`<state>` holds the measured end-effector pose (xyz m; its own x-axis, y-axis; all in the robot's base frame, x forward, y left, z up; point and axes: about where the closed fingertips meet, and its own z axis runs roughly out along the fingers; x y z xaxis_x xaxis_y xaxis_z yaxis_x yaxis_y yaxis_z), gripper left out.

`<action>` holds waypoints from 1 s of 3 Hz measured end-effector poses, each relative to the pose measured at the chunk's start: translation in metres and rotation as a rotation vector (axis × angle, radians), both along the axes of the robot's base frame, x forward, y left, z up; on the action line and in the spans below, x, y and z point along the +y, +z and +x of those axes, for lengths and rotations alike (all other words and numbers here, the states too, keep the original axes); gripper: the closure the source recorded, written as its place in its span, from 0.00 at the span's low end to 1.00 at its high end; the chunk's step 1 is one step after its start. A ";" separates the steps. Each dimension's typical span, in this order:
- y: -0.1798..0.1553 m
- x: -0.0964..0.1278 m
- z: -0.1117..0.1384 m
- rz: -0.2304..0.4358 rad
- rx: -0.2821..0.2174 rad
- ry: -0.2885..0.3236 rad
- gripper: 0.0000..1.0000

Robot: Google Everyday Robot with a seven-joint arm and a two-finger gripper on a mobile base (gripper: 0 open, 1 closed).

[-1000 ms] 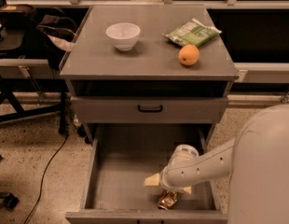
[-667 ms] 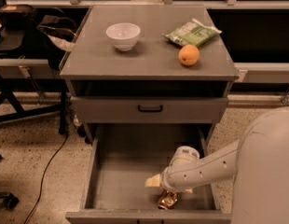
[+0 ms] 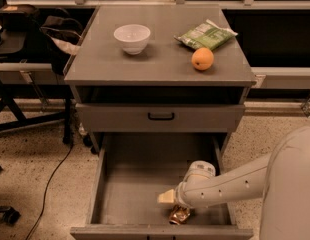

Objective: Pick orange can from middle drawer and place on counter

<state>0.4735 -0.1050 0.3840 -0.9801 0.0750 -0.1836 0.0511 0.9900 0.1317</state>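
Nearest the camera, the orange can (image 3: 179, 214) lay on the grey floor of the pulled-out middle drawer (image 3: 130, 184), close to the drawer's front wall and right of its centre. Its dented copper-coloured body caught the light. The gripper (image 3: 171, 203) hung inside the drawer directly over the can, with its pale tip showing just above and to the left of the can. It was open, but whether it was touching the can at all could not be told. The white arm (image 3: 230, 184) reached in from the right over the drawer's side wall, and the robot's rounded pale body (image 3: 292, 194) filled the lower right corner.

Above the open drawer sat a closed drawer front (image 3: 120, 118) with a black handle (image 3: 161, 116), and above that a dark open slot under the top. On the counter (image 3: 160, 66) stood a white bowl (image 3: 132, 38) towards the left. An orange fruit (image 3: 202, 59) rested towards the right, and a green snack bag (image 3: 205, 35) lay just behind it, nearer the back edge. Left of the cabinet, a black cable (image 3: 50, 179) trailed across the speckled floor (image 3: 25, 149).
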 end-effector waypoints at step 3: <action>-0.019 -0.001 -0.007 0.002 0.034 0.013 0.19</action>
